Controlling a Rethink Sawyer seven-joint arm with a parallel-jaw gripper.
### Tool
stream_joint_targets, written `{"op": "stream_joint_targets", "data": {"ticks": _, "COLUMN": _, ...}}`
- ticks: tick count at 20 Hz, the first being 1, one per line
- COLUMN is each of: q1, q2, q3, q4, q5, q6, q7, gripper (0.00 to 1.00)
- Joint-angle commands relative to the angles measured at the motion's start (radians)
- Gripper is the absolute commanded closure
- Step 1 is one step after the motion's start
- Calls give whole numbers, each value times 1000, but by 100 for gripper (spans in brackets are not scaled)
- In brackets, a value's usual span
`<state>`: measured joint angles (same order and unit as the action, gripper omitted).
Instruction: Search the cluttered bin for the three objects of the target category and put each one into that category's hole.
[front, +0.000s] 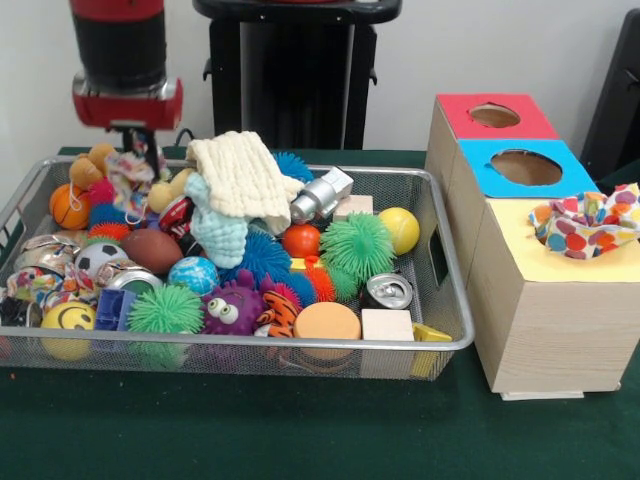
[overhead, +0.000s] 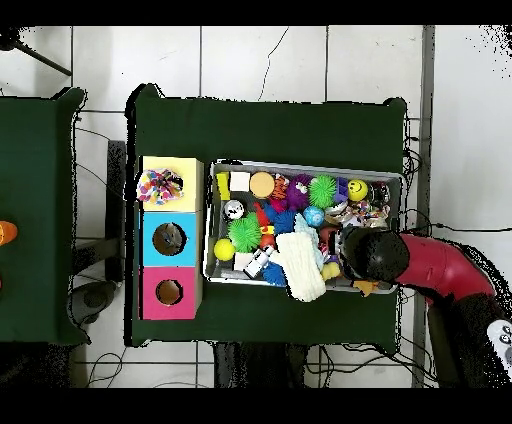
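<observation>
a: where does your end effector (front: 137, 140) stand?

b: at the far corner of the wide, shallow silver wire-mesh bin (front: 455, 340), lowered among the soft toys beside the small orange basketball (front: 69, 206). the red and black arm (overhead: 440, 268) hides it from above, but the front view shows it nearly closed on a colourful patterned cloth.

a: why is the bin set there?

b: it sits on the green-covered counter (front: 300, 430) just beside the row of three pale wooden boxes (front: 540, 310), probably to keep each carry short. their tops are red (front: 495, 117), blue (front: 525, 167) and yellow (front: 590, 255), and each colour likely marks a category.

a: is any hole used?

b: a spotted cloth (front: 585, 228) fills the yellow one; red and blue look empty. a cream waffle-knit cloth (front: 240, 177) is draped high over the pile, likely the easiest thing to lift.
</observation>
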<state>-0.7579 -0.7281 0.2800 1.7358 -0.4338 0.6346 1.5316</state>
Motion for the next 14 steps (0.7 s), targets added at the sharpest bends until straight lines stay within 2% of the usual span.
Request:
{"op": "stream_joint_targets", "data": {"ticks": 1, "q1": 83, "q2": -262, "q3": 3, "q4": 231, "q5": 216, "q6": 167, "q7": 199, "gripper": 100}}
{"op": "stream_joint_targets", "data": {"ticks": 3, "q1": 118, "q2": -268, "q3": -18, "q4": 241, "q5": 253, "q6": 199, "q7": 224, "gripper": 100}}
{"op": "stream_joint_targets", "data": {"ticks": 5, "q1": 145, "q2": -241, "q3": -27, "q4": 251, "q5": 271, "q6": 175, "q7": 235, "gripper": 100}}
{"op": "stream_joint_targets", "data": {"ticks": 8, "q1": 184, "q2": -177, "q3": -36, "q4": 269, "q5": 293, "q6": 75, "q7": 261, "gripper": 100}}
{"op": "stream_joint_targets", "data": {"ticks": 14, "q1": 234, "q2": -61, "q3": -19, "q4": 360, "q5": 404, "q6": -144, "q7": 319, "gripper": 100}}
